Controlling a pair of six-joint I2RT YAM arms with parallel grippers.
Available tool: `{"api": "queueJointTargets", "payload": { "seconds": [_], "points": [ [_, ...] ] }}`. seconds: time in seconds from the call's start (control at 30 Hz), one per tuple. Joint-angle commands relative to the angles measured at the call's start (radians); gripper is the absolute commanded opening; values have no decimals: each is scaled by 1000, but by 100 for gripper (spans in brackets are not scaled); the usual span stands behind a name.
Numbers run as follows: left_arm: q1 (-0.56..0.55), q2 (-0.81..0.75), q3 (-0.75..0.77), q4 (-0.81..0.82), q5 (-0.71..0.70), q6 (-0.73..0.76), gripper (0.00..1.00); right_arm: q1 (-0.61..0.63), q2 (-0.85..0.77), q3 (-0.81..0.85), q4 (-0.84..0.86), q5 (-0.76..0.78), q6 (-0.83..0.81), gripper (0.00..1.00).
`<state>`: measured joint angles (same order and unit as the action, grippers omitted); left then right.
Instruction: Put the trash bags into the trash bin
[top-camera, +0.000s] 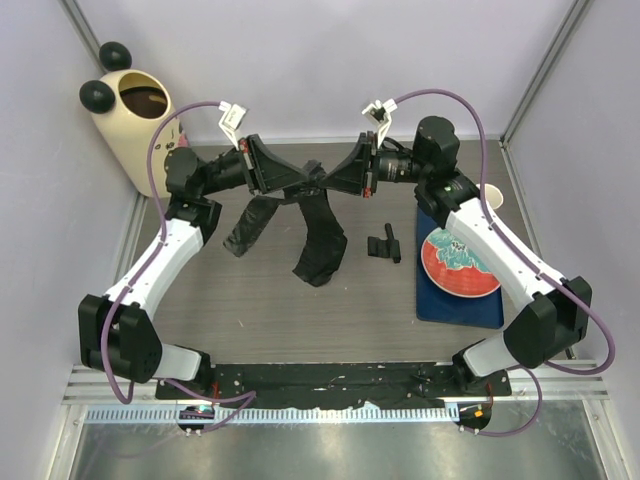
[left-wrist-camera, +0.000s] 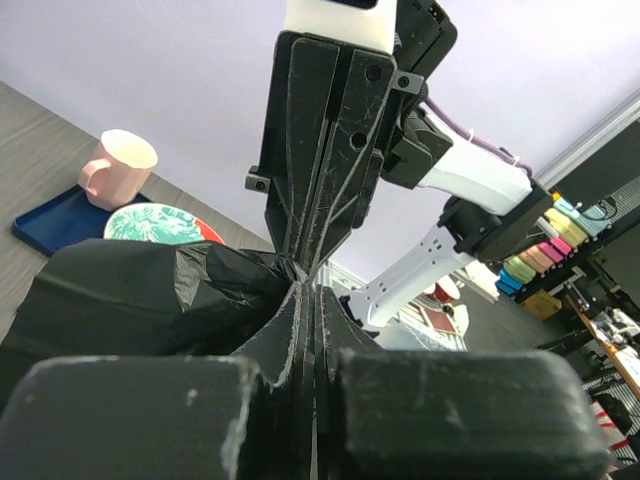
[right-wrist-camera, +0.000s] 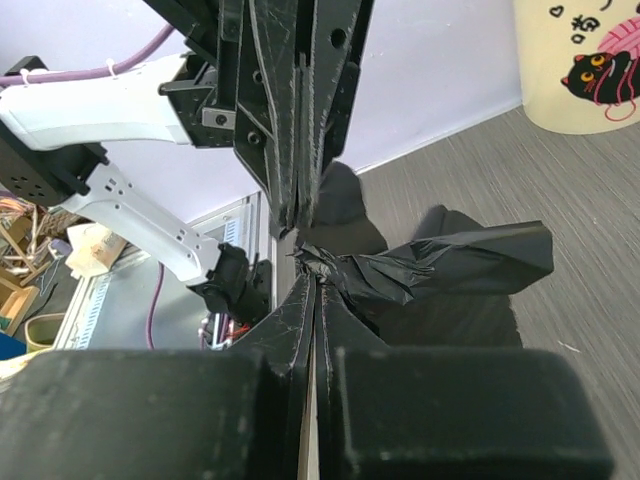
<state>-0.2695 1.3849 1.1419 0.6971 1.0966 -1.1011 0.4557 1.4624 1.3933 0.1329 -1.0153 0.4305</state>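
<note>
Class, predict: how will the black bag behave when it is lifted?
Probably floppy: the bag droops in two limp tails from where it is held. Likely light, since it looks like thin crumpled film. Possibly slippery, judging by its glossy surface.

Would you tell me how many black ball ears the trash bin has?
2, atop the trash bin at far left: the farther ear and the nearer ear, beside its opening. None seems hidden.
</note>
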Motion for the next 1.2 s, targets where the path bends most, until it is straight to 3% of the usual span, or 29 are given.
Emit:
{"api": "queueJointTargets", "payload": {
  "seconds": [0.0, 0.17, 0.2, 0.23, 0.4, 0.47, 0.67, 0.73, 0.77, 0.83, 0.97, 1.17],
  "points": [
    [15, -38, 4, 32, 3, -2, 0, -20, -51, 23, -90, 12, -105, 1],
    [15, -35, 13, -31, 6, 40, 0, -26, -59, 23, -93, -2, -113, 1],
    [12, -32, 16, -37, 8, 64, 5, -26, -57, 23, -78, -6, -107, 1],
    [9, -33, 25, -89, 8, 93, 19, -26, -56, 21, -69, -9, -90, 1],
    [-36, -46, 94, -365, 16, 358, 34, -19, -51, 22, -19, -46, -59, 1],
    [-43, -47, 101, -381, 19, 377, 35, -11, -51, 26, -29, -54, -70, 1],
    [-66, -43, 101, -378, 37, 388, 30, 24, -48, 53, -124, -49, -156, 1],
    [-69, -41, 102, -373, 39, 383, 20, 32, -50, 55, -127, -45, -159, 1],
    [-69, -43, 98, -369, 46, 377, 8, 32, -50, 56, -127, -43, -164, 1],
    [-63, -46, 87, -335, 40, 354, 0, 32, -54, 59, -139, -32, -176, 1],
    [-28, -53, 41, -211, 40, 210, 0, 32, -69, 62, -268, -6, -260, 1],
    [19, -72, 30, -205, 22, 202, 0, 3, -86, 47, -351, 7, -332, 1]
  ]
}}
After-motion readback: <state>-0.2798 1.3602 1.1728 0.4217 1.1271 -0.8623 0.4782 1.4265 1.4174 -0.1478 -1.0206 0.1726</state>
